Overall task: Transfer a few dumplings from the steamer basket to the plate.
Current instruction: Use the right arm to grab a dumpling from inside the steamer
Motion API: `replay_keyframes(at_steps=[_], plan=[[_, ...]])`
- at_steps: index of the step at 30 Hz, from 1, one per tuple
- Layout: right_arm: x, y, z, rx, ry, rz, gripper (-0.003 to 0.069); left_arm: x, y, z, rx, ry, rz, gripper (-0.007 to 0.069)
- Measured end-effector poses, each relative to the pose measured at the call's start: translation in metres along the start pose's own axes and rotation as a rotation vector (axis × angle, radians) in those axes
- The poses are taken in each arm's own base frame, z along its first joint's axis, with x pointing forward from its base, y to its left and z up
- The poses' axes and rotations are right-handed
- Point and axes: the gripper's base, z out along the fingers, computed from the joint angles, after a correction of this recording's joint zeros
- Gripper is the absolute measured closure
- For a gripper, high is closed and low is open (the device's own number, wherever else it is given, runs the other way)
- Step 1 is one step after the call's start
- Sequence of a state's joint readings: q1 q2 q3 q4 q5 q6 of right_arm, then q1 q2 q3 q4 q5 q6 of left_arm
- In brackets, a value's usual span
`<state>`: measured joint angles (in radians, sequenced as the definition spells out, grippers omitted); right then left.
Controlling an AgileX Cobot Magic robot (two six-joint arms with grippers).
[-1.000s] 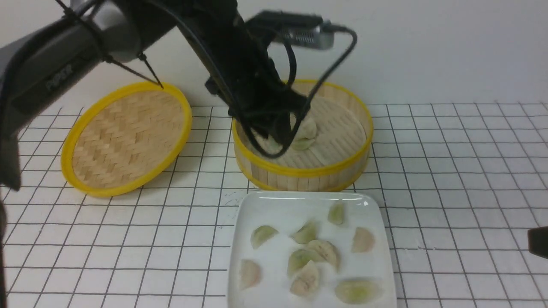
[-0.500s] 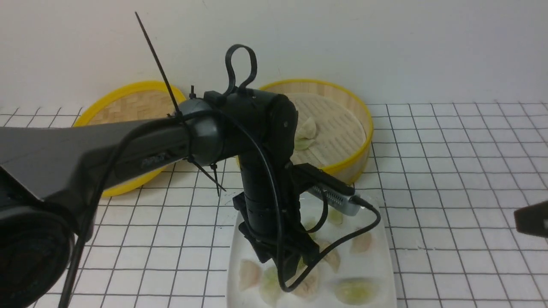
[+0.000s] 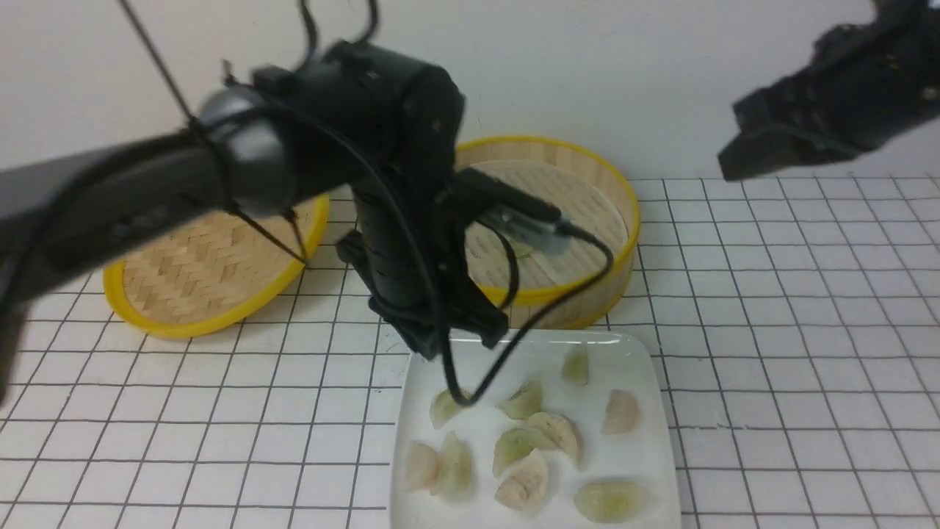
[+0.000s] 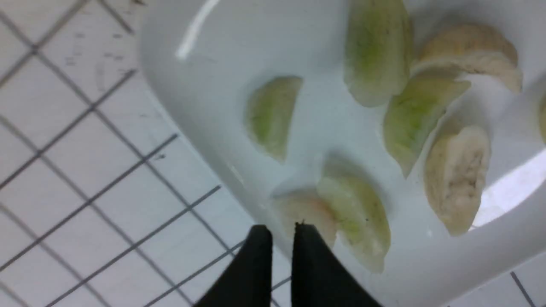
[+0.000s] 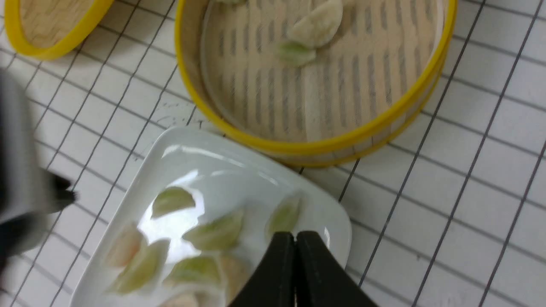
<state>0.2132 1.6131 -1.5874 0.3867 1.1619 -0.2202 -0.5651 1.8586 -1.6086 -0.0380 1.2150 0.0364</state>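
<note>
Front view, near edge: plate (image 3: 664,433) on the gridded table, cut off by the frame; several dumplings (image 3: 613,501) spread on it, green and beige, a few touching.
Plate, left part: one green dumpling (image 3: 454,467) laid against a beige-pink one.
Left gripper (image 4: 282,245): held above the plate's left side; fingers narrow, slim gap seen between them, nothing gripped.
Right gripper (image 5: 295,245): raised off to the right; fingers together, nothing held.
Basket (image 3: 633,228): just beyond the plate, walls upright; partly screened by the left arm (image 3: 404,147).
Basket contents: pale dumpling (image 5: 318,25) and green one (image 5: 294,53) touching on the liner; part of another green one (image 5: 230,1) seen at the frame edge. Full count can't be given.
Lid (image 3: 191,272): left of the basket, woven face showing, partly covered by the arm.
Status: task judged well along; plate well stocked, a few pieces left in the basket.
Handling: dumplings judged light, soft, slick; skin likely to be torn or the filling squeezed out if gripped hard.
Grip point: thick belly, across the short width, light squeeze; thin crimp best avoided. Touching pair may be stuck, so a slow lift is advised.
</note>
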Motion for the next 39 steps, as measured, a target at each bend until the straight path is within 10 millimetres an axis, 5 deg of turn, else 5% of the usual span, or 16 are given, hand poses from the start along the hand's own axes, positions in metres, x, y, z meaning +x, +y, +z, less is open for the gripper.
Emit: replay_keyframes(at_steps=[4,9,14,20,27,31,36,39], plan=[[-0.033,-0.007,0.05,0.029,0.03,-0.023,0.0634,0.026,0.017,-0.048,0.002,-0.093,-0.068,0.063],[-0.056,-0.008,0.125,0.012,0.089,-0.07,0.0514,0.068,0.022,-0.086,0.01,-0.159,-0.11,0.0631],[-0.06,0.0,0.196,-0.018,0.13,-0.16,0.0331,0.106,0.017,-0.111,0.013,-0.214,-0.138,0.0631],[-0.053,-0.002,0.251,-0.029,0.159,-0.177,0.0232,0.137,0.013,-0.129,-0.006,-0.262,-0.144,0.0631],[-0.043,-0.007,0.28,-0.017,0.187,-0.185,0.025,0.154,0.015,-0.144,-0.053,-0.316,-0.141,0.0631],[-0.043,-0.005,0.28,-0.019,0.179,-0.187,0.0328,0.156,0.016,-0.146,-0.071,-0.323,-0.139,0.0631],[-0.044,-0.004,0.28,-0.017,0.175,-0.191,0.0515,0.156,0.016,-0.146,-0.078,-0.323,-0.146,0.0631],[-0.044,-0.004,0.278,-0.017,0.188,-0.195,0.0531,0.156,0.016,-0.146,-0.077,-0.323,-0.149,0.0631]])
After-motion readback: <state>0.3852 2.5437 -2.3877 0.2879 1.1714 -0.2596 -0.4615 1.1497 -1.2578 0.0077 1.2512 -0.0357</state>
